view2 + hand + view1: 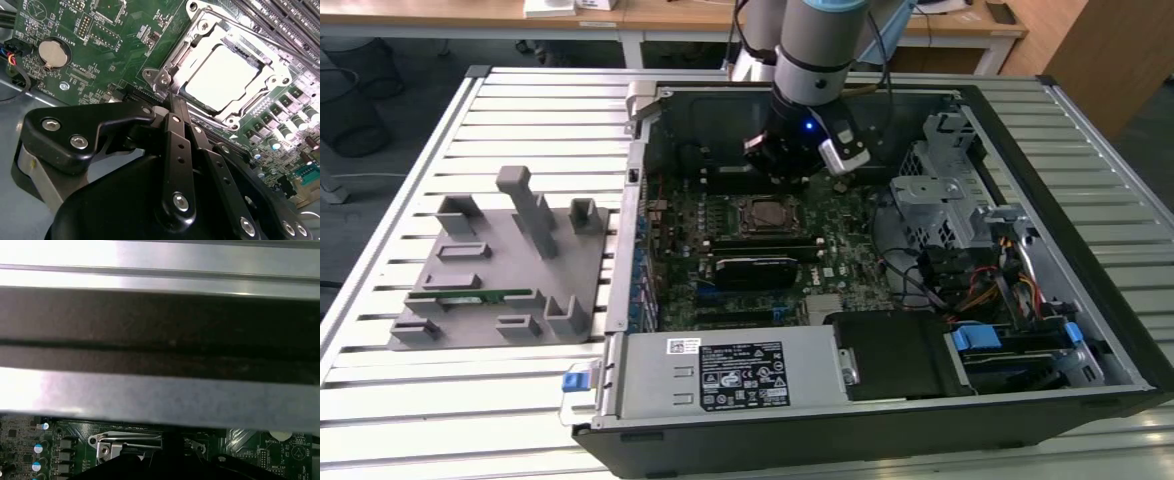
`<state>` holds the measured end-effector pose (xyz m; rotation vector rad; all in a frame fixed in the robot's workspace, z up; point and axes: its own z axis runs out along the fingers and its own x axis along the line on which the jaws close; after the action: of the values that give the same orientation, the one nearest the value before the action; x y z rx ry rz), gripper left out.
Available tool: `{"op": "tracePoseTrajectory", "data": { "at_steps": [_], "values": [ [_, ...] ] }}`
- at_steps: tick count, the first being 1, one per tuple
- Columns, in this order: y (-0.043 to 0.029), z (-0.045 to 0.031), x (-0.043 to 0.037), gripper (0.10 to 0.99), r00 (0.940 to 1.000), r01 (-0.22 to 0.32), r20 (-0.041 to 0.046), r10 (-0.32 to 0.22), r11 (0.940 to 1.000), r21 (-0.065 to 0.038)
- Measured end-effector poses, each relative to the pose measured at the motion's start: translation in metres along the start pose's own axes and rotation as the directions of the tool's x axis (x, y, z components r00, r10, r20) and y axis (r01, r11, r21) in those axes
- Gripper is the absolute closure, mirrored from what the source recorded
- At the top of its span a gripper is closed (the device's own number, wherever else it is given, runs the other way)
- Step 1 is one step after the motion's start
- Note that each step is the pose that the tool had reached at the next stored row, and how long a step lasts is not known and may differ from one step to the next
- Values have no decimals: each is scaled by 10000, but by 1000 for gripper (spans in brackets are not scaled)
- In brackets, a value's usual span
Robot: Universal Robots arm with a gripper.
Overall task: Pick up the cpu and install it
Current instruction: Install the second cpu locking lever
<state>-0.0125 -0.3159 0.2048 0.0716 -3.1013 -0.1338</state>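
In the exterior view, the grey-and-blue robot arm (817,40) reached down into the open black computer case (881,420) that lay on its side on the ribbed metal counter (520,110). Its black pincer (787,160) hung over the far part of the green motherboard (761,245), just beyond the square metal-framed processor socket (762,213). To the exterior view's left, a grey plastic parts holder (500,265) sat on the counter, close beside the case, with a long green memory stick (483,297) lying in one of its slots.

In the second wrist view, the cpu (225,72), a flat square chip with a silvery-white top, sat inside the socket frame (200,37), flat and level with it. The pincer's (175,107) black linkage bars met close together at the near edge of the socket; its tips looked pressed together with nothing between them, though their very ends were hard to make out. A round silver coin battery (52,53) lay on the board, well away from the socket.

In the first wrist view, the case's pale metal wall (160,395) crossed above the board, and the socket's metal frame (125,445) peeked out beside the dark pincer body (170,467).
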Motion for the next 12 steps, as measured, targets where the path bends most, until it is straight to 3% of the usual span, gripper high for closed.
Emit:
{"op": "tracePoseTrajectory", "data": {
  "at_steps": [7,12],
  "values": [
    [-15,-26,-5,980,10000,-1,0,1,10000,0],
    [0,-209,1,980,10000,-1,0,1,10000,1]
  ]
}}
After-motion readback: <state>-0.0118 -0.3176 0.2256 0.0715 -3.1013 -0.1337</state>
